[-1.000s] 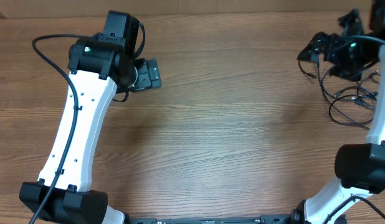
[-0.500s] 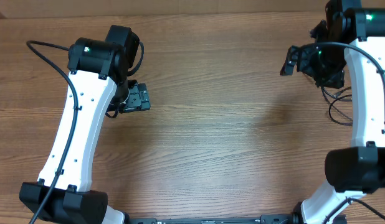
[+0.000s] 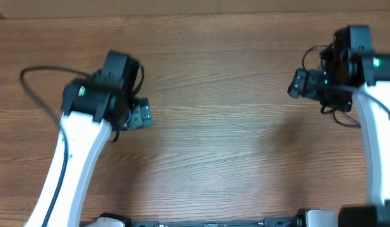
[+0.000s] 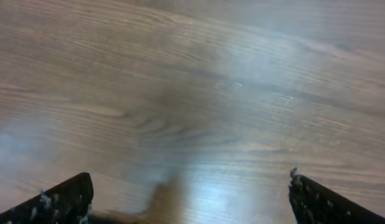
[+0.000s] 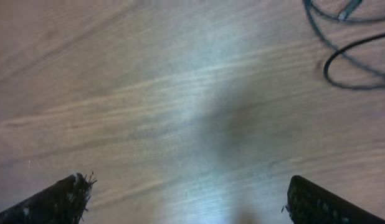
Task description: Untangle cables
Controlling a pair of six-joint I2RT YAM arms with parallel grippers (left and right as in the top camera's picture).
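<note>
Thin black cables (image 3: pixel 343 115) lie at the far right of the wooden table, mostly hidden under my right arm in the overhead view. Loops of them show at the top right of the right wrist view (image 5: pixel 351 46). My right gripper (image 3: pixel 299 83) is open and empty, to the left of the cables, over bare wood (image 5: pixel 186 199). My left gripper (image 3: pixel 139 115) is open and empty at the left of the table, far from the cables, with only bare wood between its fingers (image 4: pixel 189 202).
The brown wooden table (image 3: pixel 214 126) fills the view. The white left arm (image 3: pixel 69 164) runs down the left side with its own black lead looping out left. The white right arm (image 3: pixel 378 139) runs down the right edge.
My left gripper has moved down toward the near side. My right arm has swung in over the cables, covering most of them, and its gripper has shifted left then down slightly.
</note>
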